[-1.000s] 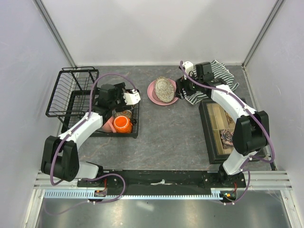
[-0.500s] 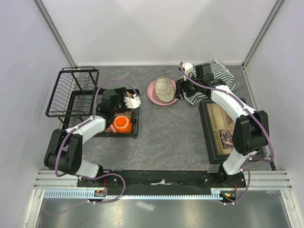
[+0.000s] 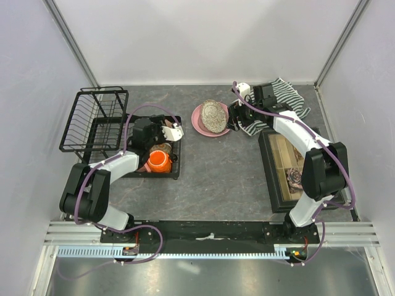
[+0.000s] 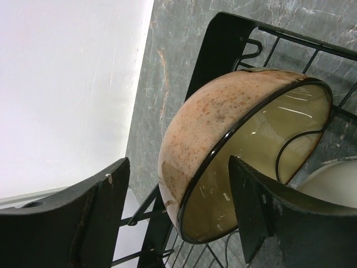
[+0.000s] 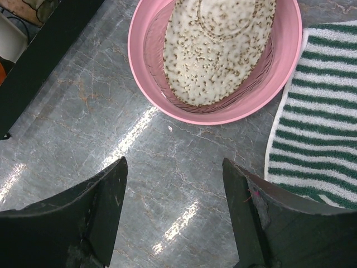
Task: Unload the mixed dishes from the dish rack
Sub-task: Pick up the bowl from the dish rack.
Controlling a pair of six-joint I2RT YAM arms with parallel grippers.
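My left gripper (image 4: 178,167) is spread wide, one finger outside and one inside the rim of the brown bowl (image 4: 223,111). The bowl stands tilted on edge in the rack (image 3: 92,117), next to a whitish dish. My right gripper (image 5: 174,164) hangs unclenched and empty over the table (image 5: 83,111), near the pink plate (image 5: 234,109) that carries the speckled dish (image 5: 215,50).

Top edge cuts off the pink plate (image 5: 223,114).
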